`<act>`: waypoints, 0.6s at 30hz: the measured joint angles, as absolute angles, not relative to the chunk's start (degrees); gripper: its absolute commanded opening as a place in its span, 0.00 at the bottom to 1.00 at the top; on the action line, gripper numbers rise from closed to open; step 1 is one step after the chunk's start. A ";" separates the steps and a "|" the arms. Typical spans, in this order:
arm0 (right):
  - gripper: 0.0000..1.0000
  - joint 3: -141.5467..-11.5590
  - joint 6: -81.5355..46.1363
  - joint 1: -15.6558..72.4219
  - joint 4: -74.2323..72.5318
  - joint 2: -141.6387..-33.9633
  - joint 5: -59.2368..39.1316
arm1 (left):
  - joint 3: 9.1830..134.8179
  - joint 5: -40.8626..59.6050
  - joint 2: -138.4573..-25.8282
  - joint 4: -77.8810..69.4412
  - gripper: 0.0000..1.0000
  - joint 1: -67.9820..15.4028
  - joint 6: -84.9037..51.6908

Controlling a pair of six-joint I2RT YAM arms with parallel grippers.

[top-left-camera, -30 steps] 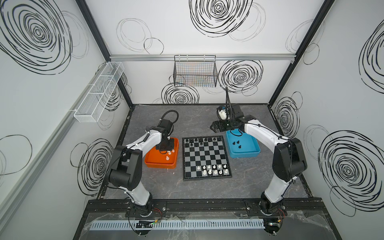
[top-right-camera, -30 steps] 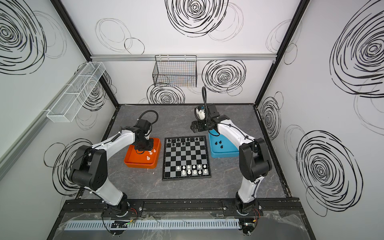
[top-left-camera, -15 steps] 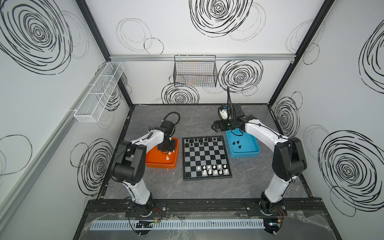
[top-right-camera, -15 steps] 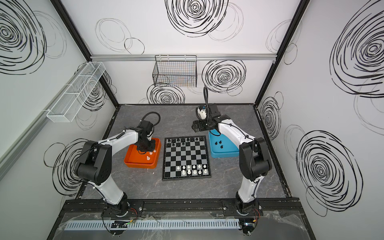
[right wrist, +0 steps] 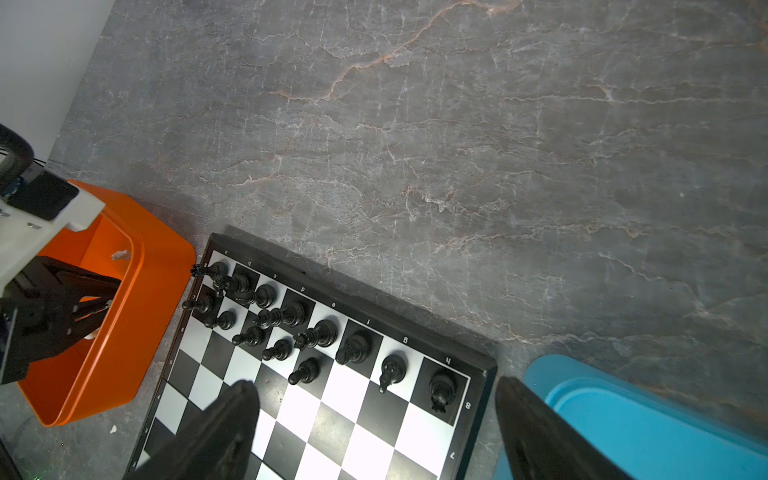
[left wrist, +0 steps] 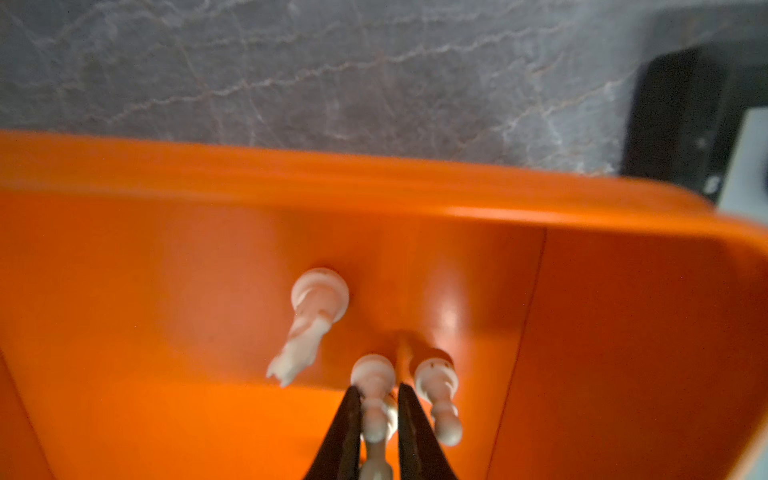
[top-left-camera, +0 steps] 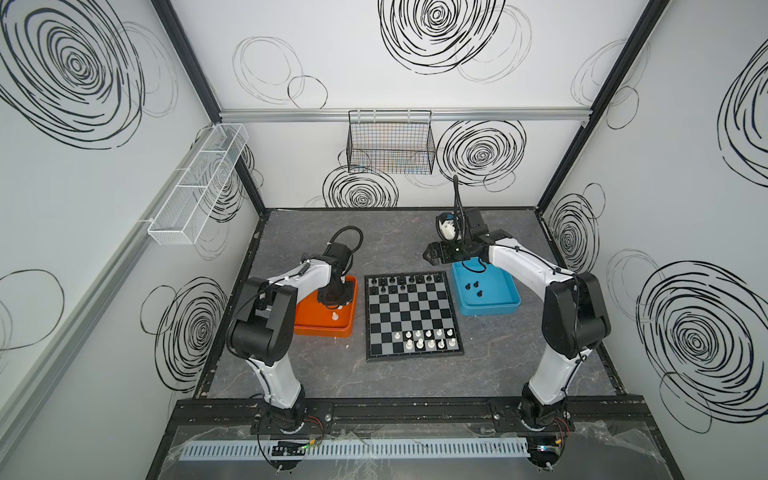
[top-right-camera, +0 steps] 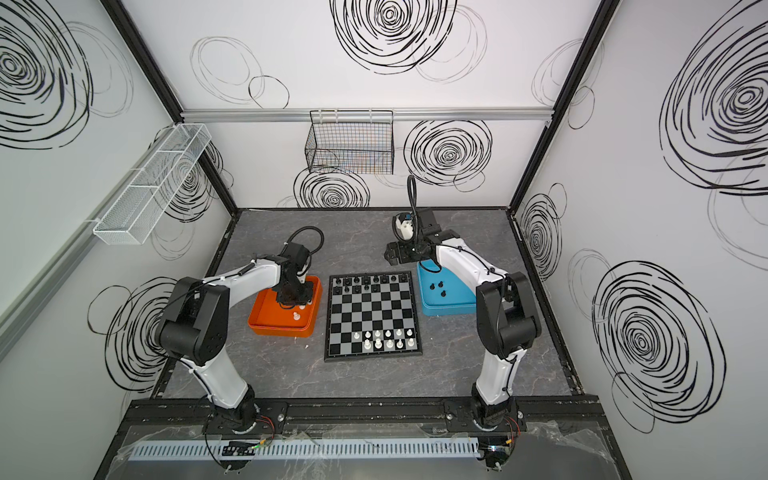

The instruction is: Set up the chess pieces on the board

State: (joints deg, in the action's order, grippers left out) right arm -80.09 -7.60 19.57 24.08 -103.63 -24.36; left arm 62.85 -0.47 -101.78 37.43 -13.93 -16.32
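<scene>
Orange plastic tray (left wrist: pixel 374 178) holds 3 small white plastic chess pieces (left wrist: pixel 318 299). The left gripper (left wrist: pixel 379 392) pinches 1 white piece (left wrist: pixel 373 372) between its black jaws. The right gripper (right wrist: pixel 374 415) hangs over the flat black-and-silver chequered board (right wrist: pixel 345 386), jaws wide apart, holding nothing. Small black pieces (right wrist: pixel 320 332) stand on its far rows, white ones (top-left-camera: pixel 419 343) nearer.

The board (right wrist: pixel 347 388) bears rim letters b to h and digits 8, 7.
</scene>
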 measured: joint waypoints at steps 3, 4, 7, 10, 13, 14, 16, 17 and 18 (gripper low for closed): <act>0.93 -80.09 -7.68 19.46 24.08 -103.70 -24.49 | 62.85 -0.51 -101.78 37.50 0.16 -13.96 -16.29; 0.93 -80.09 -7.70 19.46 24.05 -103.70 -24.51 | 62.85 -0.56 -101.78 37.52 0.14 -13.98 -16.29; 0.93 -80.09 -7.73 19.42 24.08 -103.72 -24.56 | 62.67 -0.71 -101.67 37.54 0.13 -14.00 -16.29; 0.93 -80.09 -7.73 19.42 24.08 -103.72 -24.64 | 62.30 -0.89 -101.27 37.58 0.13 -14.00 -16.29; 0.93 -80.09 -7.73 19.42 24.08 -103.72 -24.69 | 62.13 -1.10 -100.73 38.02 0.12 -14.00 -16.29; 0.93 -80.09 -7.73 19.42 24.08 -103.72 -24.69 | 62.13 -1.17 -100.53 38.15 0.12 -14.00 -16.29; 0.93 -80.09 -7.75 19.42 24.08 -103.72 -24.69 | 62.13 -1.32 -100.03 38.65 0.12 -14.00 -16.27; 0.93 -80.09 -7.75 19.42 24.08 -103.72 -24.69 | 62.13 -1.39 -99.72 39.09 0.12 -14.00 -16.25; 0.93 -80.09 -7.73 19.42 24.08 -103.72 -24.69 | 62.15 -1.45 -99.42 39.40 0.12 -14.00 -16.23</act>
